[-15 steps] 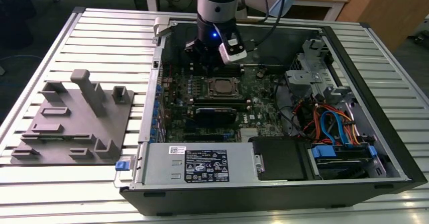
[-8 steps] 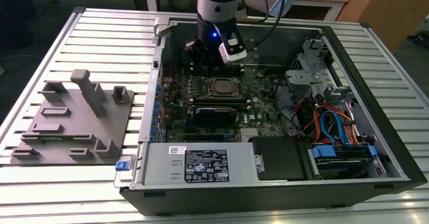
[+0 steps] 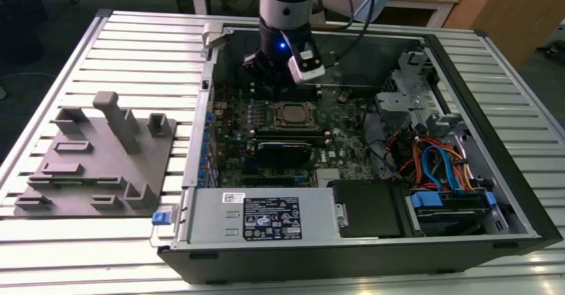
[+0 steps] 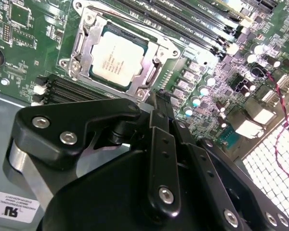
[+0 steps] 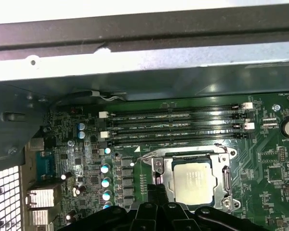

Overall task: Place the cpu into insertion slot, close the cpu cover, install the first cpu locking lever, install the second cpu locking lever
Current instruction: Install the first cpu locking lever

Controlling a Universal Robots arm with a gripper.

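Observation:
The cpu point(image 4: 116, 54), a silver square chip, lies in the insertion slot point(image 4: 75, 64) on the green board, and is also seen in the exterior view point(image 3: 290, 114) and the first wrist view point(image 5: 194, 181). The cpu cover point(image 4: 153, 68) lies flat around it as a silver frame point(image 5: 226, 179). A thin wire locking lever point(image 4: 135, 23) runs along the socket's side by the memory slots. My gripper point(image 4: 159, 100) hovers just off one corner of the socket with its black fingers point(image 5: 156, 191) together and nothing between them. In the exterior view my gripper point(image 3: 267, 86) hangs just behind the socket.
Long black memory slots point(image 5: 176, 127) run beside the socket. The open computer case point(image 3: 494, 83) walls in the board, with a power supply point(image 3: 264, 217) in front and drive cages and cables point(image 3: 433, 163) on the exterior view's right. A grey parts fixture point(image 3: 97, 156) stands on the exterior view's left.

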